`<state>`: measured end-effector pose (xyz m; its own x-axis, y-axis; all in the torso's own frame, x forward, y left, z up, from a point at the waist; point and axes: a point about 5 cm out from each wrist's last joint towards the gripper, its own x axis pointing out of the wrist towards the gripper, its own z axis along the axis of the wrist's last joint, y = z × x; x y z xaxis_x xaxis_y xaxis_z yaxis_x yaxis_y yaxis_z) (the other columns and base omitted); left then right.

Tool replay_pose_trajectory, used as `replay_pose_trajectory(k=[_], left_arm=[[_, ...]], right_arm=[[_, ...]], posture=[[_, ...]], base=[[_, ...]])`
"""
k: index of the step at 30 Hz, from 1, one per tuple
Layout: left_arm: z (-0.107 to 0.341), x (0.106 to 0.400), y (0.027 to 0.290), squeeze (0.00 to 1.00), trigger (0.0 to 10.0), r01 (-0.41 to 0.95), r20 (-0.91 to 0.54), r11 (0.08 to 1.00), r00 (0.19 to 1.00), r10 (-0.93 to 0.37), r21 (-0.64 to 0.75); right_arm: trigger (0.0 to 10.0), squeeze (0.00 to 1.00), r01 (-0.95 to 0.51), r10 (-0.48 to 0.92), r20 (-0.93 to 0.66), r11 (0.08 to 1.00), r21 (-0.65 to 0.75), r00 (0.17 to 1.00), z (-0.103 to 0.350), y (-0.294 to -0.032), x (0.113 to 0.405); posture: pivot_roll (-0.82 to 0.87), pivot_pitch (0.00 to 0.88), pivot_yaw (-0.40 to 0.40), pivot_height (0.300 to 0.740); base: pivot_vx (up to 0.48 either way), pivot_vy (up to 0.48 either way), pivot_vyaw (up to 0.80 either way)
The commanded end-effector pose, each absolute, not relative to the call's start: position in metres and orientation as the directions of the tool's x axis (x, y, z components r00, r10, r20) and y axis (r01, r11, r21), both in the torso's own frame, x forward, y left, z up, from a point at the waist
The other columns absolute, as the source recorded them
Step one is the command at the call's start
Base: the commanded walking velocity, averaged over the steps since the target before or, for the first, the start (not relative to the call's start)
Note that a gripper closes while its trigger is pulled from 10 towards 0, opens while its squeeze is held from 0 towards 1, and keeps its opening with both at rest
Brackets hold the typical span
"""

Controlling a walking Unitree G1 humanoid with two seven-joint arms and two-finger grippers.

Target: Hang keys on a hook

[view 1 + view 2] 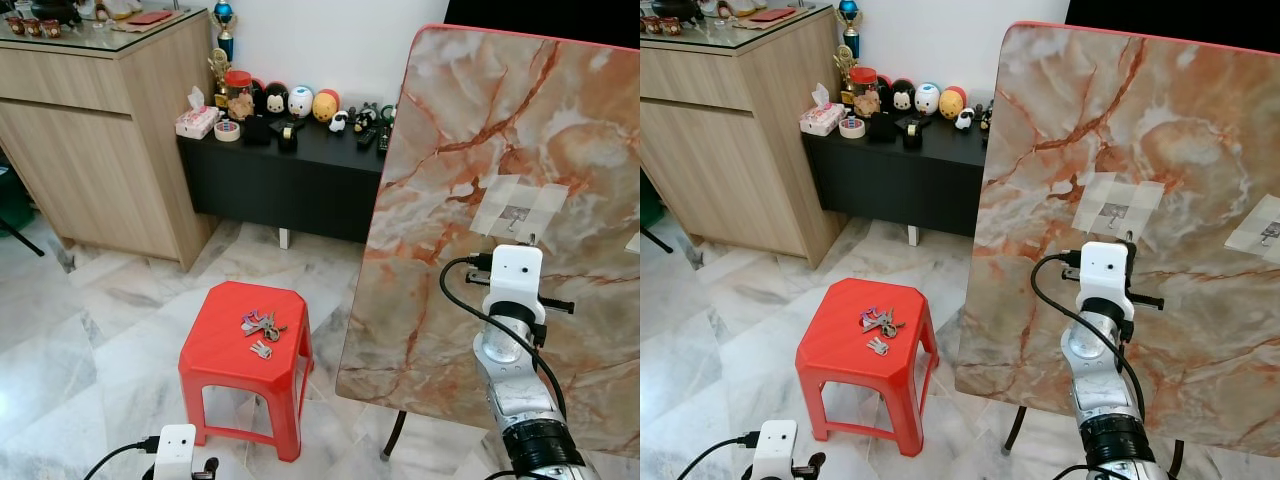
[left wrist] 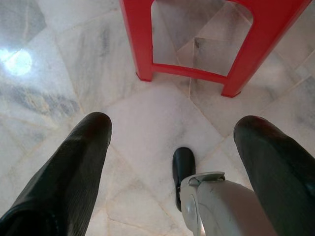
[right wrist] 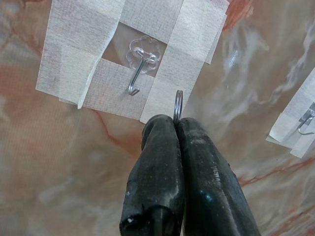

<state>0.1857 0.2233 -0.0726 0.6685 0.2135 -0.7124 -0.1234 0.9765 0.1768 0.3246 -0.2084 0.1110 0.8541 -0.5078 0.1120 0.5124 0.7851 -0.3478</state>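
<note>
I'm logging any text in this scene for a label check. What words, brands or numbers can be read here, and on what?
None can be read.
Tissue box on the black cabinet: print too small to read.
Red-lidded jar and character figurines: no legible text.
Taped hook on the marble-pattern board: no lettering.
Keys on the red stool: too small to tell.

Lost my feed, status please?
Right pincer shut on key ring, beside taped hook. Left pincer open, low. More keys on stool.

A glossy red plastic stool [image 1: 246,352] stands on pale grey-veined marble floor tiles [image 1: 90,340]; the upright slab [image 1: 500,150] is peach marble-patterned with rust-orange veins.
</note>
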Motion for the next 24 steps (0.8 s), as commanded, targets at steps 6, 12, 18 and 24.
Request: replay_pose_trajectory(k=[6,12,18,24], left_arm=[[-0.0752,0.1827,0.2203,0.00,10.0,-0.130,-0.725,0.978,0.656,0.210,0.166],[-0.0755,0.1823,0.2198,0.00,10.0,-0.130,-0.726,0.978,0.655,0.209,0.164],[-0.0751,0.1828,0.2201,0.00,10.0,-0.135,-0.724,0.977,0.657,0.211,0.162],[-0.0748,0.1834,0.2201,0.00,10.0,-0.137,-0.722,0.977,0.658,0.211,0.161]], right_arm=[[10.0,0.00,0.503,-0.504,0.125,0.741,-0.446,0.854,0.1143,-0.2127,0.3308],[10.0,0.00,0.485,-0.469,0.164,0.725,-0.489,0.868,0.1193,-0.2088,0.3340],[10.0,0.00,0.478,-0.469,0.154,0.723,-0.498,0.870,0.1185,-0.2081,0.3357],[10.0,0.00,0.453,-0.463,0.131,0.702,-0.549,0.876,0.1143,-0.2062,0.3364]], posture=[[0.10,0.000,-0.114,0.740],[0.10,0.000,-0.116,0.740],[0.10,0.000,-0.116,0.740],[0.11,0.000,-0.119,0.740]], base=[[0.000,0.000,0.00],[0.000,0.000,0.00],[0.000,0.000,0.00],[0.000,0.000,0.00]])
